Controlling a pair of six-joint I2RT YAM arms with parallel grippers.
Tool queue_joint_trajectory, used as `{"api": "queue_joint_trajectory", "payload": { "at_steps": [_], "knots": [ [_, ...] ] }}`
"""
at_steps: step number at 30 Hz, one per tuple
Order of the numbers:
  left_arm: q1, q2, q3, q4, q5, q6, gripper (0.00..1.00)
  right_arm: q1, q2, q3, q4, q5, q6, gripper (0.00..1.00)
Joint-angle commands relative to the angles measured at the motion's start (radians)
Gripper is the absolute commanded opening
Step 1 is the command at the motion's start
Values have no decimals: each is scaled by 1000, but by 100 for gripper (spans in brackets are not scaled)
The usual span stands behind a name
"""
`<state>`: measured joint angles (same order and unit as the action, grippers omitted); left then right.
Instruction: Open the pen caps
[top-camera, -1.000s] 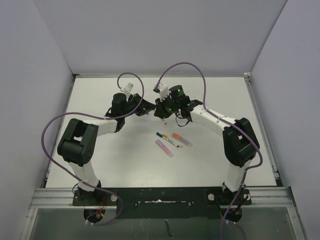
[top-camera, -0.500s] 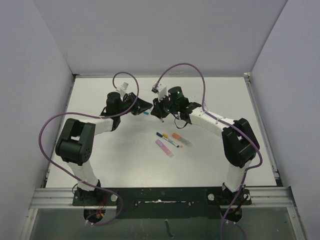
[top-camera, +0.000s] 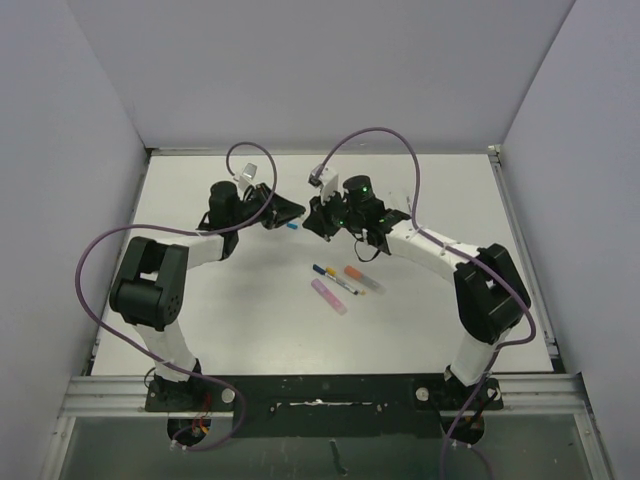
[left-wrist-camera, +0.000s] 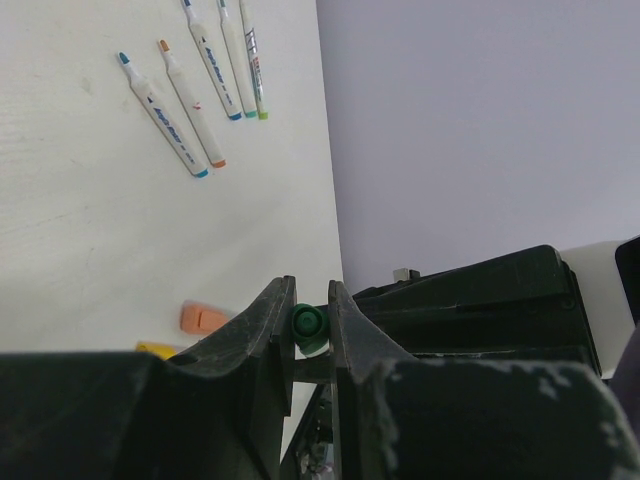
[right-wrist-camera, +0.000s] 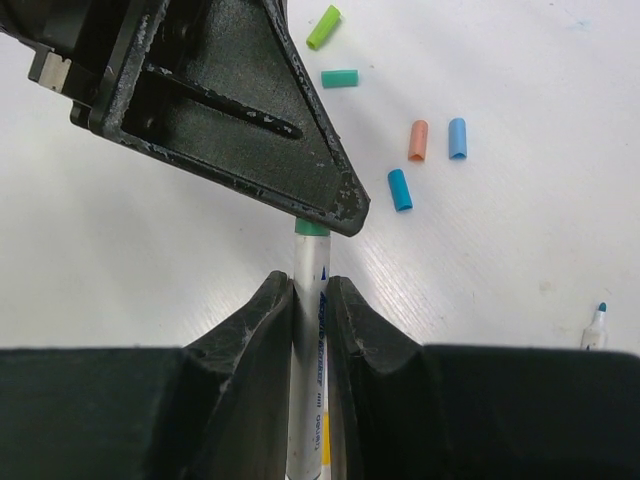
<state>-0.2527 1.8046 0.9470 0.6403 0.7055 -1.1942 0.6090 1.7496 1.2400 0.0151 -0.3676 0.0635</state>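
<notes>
In the left wrist view my left gripper (left-wrist-camera: 310, 298) is shut on a dark green pen cap (left-wrist-camera: 308, 325), seen end-on between the jaws. My right gripper (right-wrist-camera: 308, 282) is shut on a pale pen body (right-wrist-camera: 310, 255). The pen's green end (right-wrist-camera: 312, 228) runs up under the left gripper's fingers (right-wrist-camera: 230, 110). From above, the two grippers (top-camera: 293, 212) (top-camera: 318, 222) meet tip to tip over the far middle of the table. Loose pen caps lie beyond: green (right-wrist-camera: 323, 27), teal (right-wrist-camera: 339, 78), orange (right-wrist-camera: 418, 140), blue (right-wrist-camera: 457, 138) and turquoise (right-wrist-camera: 399, 189).
Several uncapped pens (left-wrist-camera: 165, 115) lie side by side on the white table (top-camera: 440, 200). An orange cap (left-wrist-camera: 203, 318) and a yellow one (left-wrist-camera: 155, 348) lie near the left fingers. Four more pens (top-camera: 338, 283) lie mid-table. Grey walls close in the back and sides.
The left gripper has drawn back to the left and the right wrist has shifted slightly right, so the two grippers stand a little further apart. Both stay shut.
</notes>
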Motion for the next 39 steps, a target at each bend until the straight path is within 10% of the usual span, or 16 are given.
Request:
{"api": "queue_joint_trajectory", "payload": {
  "at_steps": [1,39],
  "knots": [
    [142,-58,53,90,-255,41,0,-40,-74,-73,-209,8,-5,0],
    [110,44,-53,-101,-316,214,1,-86,235,191,-106,225,-96,0]
  ]
}}
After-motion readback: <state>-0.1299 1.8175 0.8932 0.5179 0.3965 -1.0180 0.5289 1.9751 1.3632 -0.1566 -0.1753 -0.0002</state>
